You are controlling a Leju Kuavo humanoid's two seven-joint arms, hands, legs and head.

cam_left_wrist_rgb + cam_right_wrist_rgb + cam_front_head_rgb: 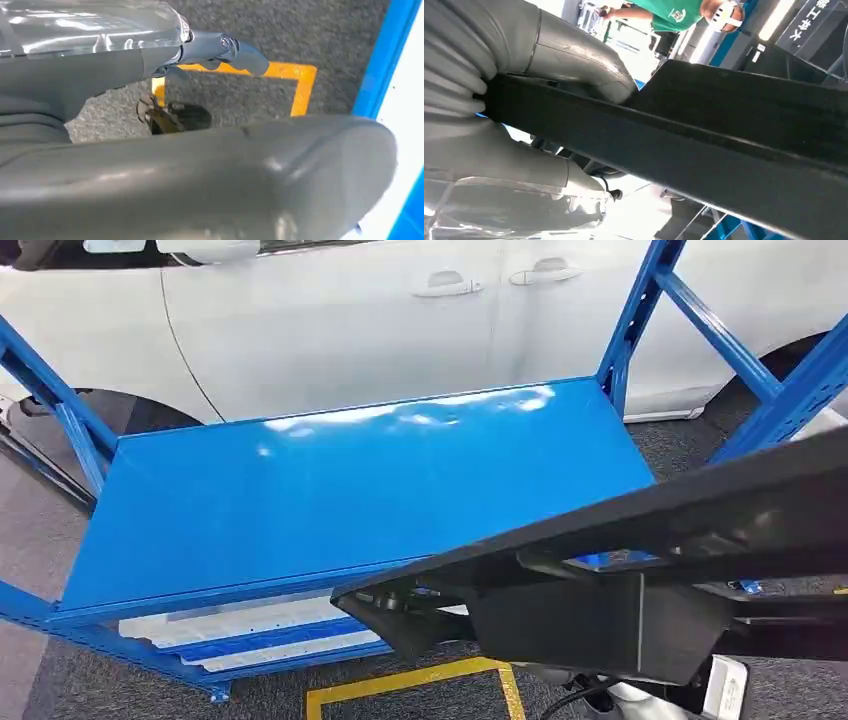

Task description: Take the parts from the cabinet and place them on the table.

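Note:
A long black part [640, 530] slants across the lower right of the head view, above the front right corner of the blue shelf top [330, 490], which is bare. A boxy black section [600, 625] hangs under it. In the right wrist view my right hand [489, 150] grips this black part [734, 145], with the thumb [569, 55] lying over its edge. My left hand [100, 75] hangs over the grey carpet with its fingers [235, 50] stretched out and nothing in it.
A white car [350, 320] stands right behind the blue rack, whose uprights [630, 320] rise at both ends. White panels [240, 625] lie on the lower shelf. Yellow tape [420, 680] marks the floor in front. A person in a green shirt [669, 12] stands beyond.

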